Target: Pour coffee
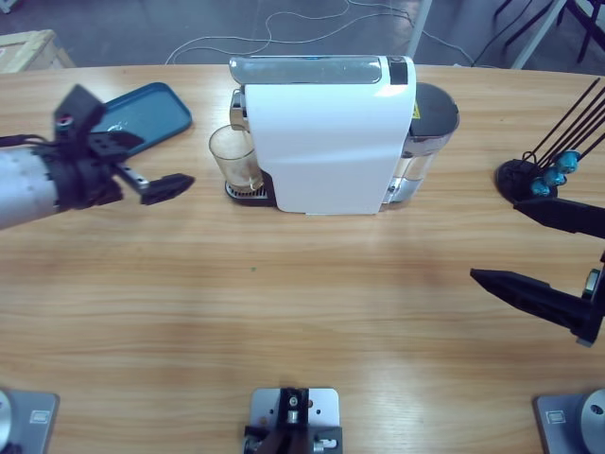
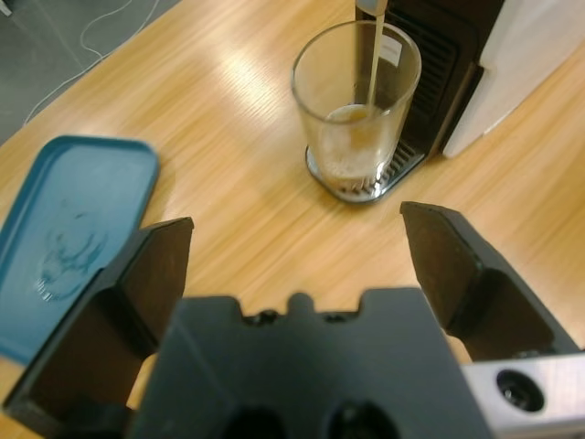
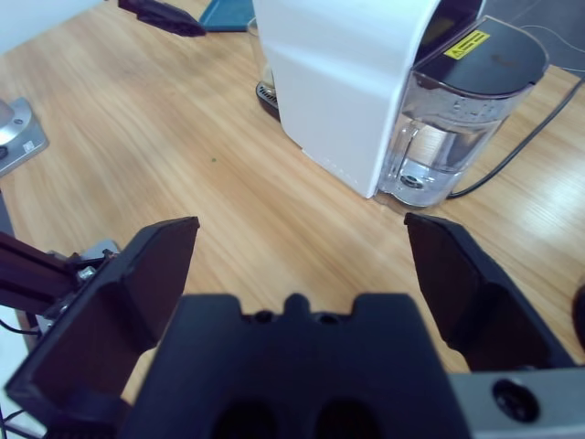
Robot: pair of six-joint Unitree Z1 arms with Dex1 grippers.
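Your left gripper [image 2: 297, 251] sat spread, empty, w/ the glass [image 2: 356, 105] just ahead catching coffee [image 2: 373, 55]: fragile, slick, light, so you'd best pinch it mid-wall, approx.

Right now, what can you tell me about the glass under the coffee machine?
The glass is a clear, straight tumbler standing upright on the machine's metal drip grille, against the white coffee machine. A thin stream of coffee falls into it, pooling shallow and brownish at the bottom. Nothing grips it; the left pincer is open, short of it.
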